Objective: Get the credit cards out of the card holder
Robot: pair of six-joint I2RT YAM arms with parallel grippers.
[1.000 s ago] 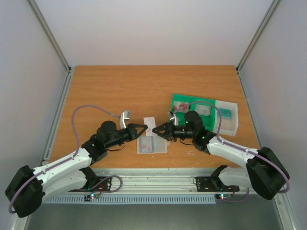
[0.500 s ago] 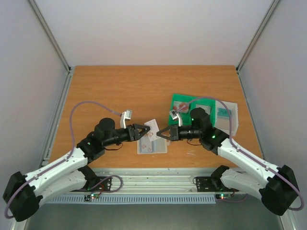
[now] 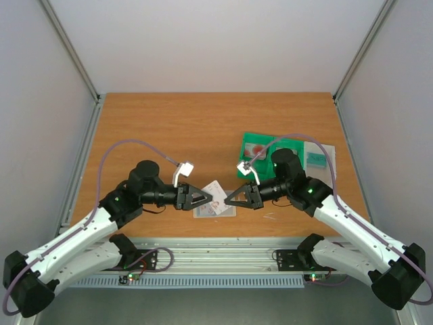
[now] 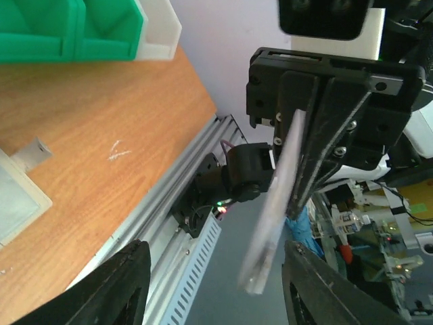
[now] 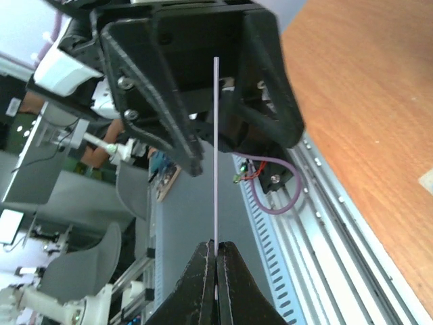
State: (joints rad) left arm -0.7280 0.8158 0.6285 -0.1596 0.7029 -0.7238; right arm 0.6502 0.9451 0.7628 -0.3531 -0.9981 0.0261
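One card (image 3: 216,189) (held aloft), one card holder (image 3: 227,212)

The two pincers meet tip to tip over the near middle of the table (image 3: 169,128). The left pincer (image 3: 206,198) stands open astride the white card (image 3: 217,189), which the right pincer (image 3: 229,198) pinches, so no gap is left between them. Just beneath lies the card holder (image 3: 215,210). The green tray (image 3: 247,140) and clear box (image 3: 328,150) block the right side behind the right arm. The far and left wood offers open passage
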